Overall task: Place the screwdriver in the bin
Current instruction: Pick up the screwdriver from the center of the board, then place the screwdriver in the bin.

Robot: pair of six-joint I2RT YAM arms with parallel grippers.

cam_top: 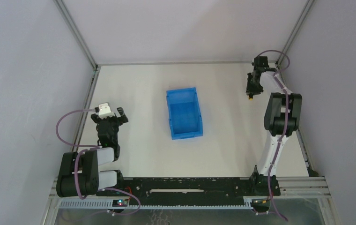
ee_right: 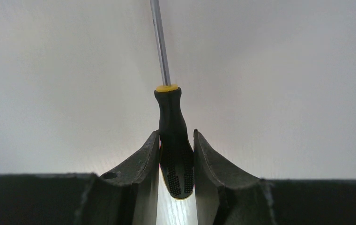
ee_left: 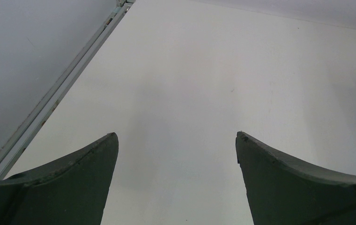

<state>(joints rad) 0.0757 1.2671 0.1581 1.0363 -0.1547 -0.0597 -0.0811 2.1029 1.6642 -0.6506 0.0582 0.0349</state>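
The bright blue bin stands empty in the middle of the table. My right gripper is far to the bin's right, near the back right corner, pointing down. In the right wrist view it is shut on the black-and-yellow handle of the screwdriver, and the thin metal shaft runs away from the fingers out of the top of the view. From above only a yellow speck of the screwdriver shows under the gripper. My left gripper is open and empty at the bin's left, over bare table.
A metal frame rail runs along the table's left edge close to the left gripper. Grey walls enclose the table on three sides. The right arm's upright link stands by the right edge.
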